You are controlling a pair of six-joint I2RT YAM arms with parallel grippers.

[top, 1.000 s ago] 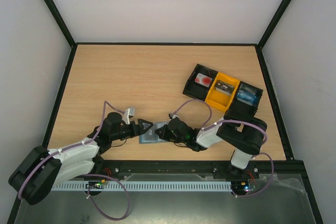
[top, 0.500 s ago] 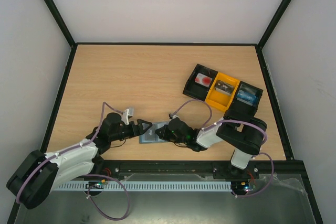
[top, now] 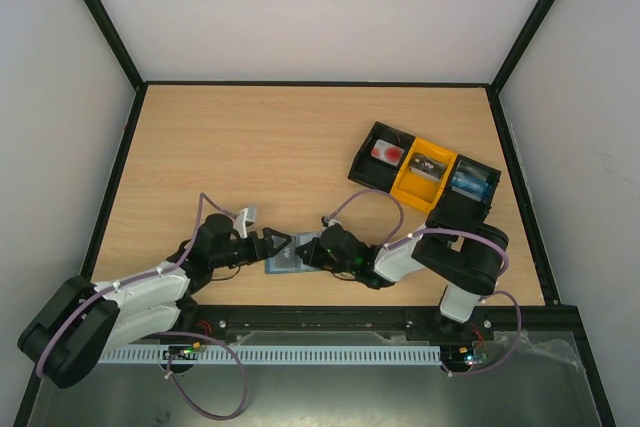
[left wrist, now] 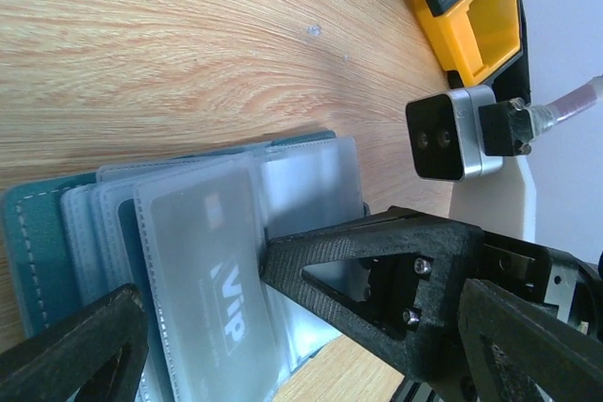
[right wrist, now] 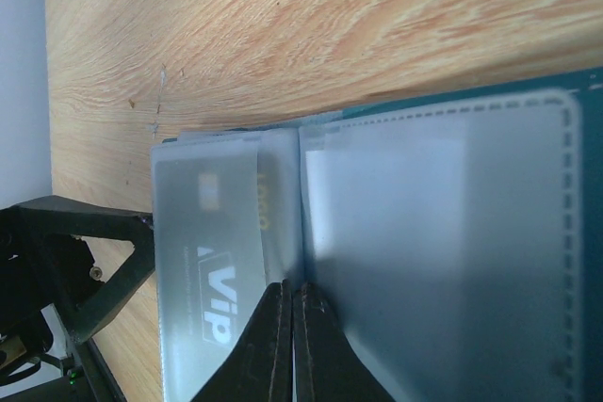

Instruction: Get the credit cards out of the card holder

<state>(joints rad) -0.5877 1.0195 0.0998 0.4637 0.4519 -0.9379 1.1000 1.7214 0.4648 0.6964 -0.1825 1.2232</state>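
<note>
The grey-blue card holder lies open near the table's front edge, its clear sleeves fanned out. In the left wrist view its teal cover shows under the sleeves, and a VIP card sits inside the top sleeve. My left gripper is at its left side, open wide, and its fingers straddle the sleeves without holding anything. My right gripper is at the holder's right side. Its fingers are shut together, tips pressed on the fold between sleeves, next to the VIP card.
A black-and-yellow three-compartment tray with small items stands at the back right; its yellow bin shows in the left wrist view. The table's front rail runs just in front of both grippers. Bare wood lies to the left and far side.
Almost nothing. The left arm shifted slightly and came back. Both grippers stay at the card holder.
</note>
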